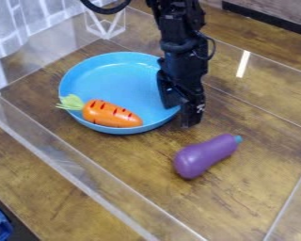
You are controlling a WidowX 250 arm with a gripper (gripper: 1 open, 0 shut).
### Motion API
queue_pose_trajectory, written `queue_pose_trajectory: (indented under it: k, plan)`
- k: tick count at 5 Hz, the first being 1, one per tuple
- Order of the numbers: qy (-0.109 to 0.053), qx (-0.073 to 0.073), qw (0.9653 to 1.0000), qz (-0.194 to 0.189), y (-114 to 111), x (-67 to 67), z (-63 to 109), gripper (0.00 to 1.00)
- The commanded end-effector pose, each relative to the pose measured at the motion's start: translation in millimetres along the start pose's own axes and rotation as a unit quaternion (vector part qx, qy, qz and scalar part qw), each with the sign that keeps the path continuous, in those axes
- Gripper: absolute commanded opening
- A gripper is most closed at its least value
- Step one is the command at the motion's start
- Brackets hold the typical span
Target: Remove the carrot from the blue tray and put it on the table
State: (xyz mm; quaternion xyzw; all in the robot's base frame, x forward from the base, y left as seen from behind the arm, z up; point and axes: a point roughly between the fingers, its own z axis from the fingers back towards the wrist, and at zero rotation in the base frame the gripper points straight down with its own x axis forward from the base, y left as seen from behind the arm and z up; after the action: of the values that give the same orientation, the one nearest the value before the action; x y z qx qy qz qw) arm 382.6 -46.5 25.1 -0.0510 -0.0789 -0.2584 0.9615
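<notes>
Everything sat in relation to the blue tray [84,80], which rested left of centre on the dark wood-grain bench [102,188]. Left of the tray and in front of it ran a clear acrylic edging [46,155], slanting across the bench's near side, with a narrow strip of bare wood between it and the tray's rim. Inside the tray, against its near rim, lay the carrot [110,114] on its side, its light-green leafy end toward the tray's left edge and its orange tip toward the right. At the tray's right rim the black arm came almost straight down, and its pincer [181,106] stood with the fingers spread apart and nothing between them, just beside the rim and near the carrot's tip without touching it. Right of the tray and nearer the front, apart from it, a purple eggplant toy [205,155] lay on the bench. Beyond that, open glossy wood stretched rightward, catching a bright glare streak behind.
</notes>
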Motion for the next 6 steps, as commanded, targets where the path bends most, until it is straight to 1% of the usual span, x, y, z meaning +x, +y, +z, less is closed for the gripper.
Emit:
queue_pose_trajectory:
  k: [1, 2, 4, 6]
  plan:
    - [-0.004, 0.002, 1.0, 0.009, -10.6, 0.9, -5.1, 1.0]
    - [-0.004, 0.006, 0.9995, 0.029, -9.3, -4.7, -9.8, 0.0]
    - [-0.001, 0.013, 0.997, 0.076, -20.4, 18.5, 0.8, 0.0]
    - [0.028, 0.02, 0.9978, 0.056, -29.4, 24.7, 4.5, 0.0]
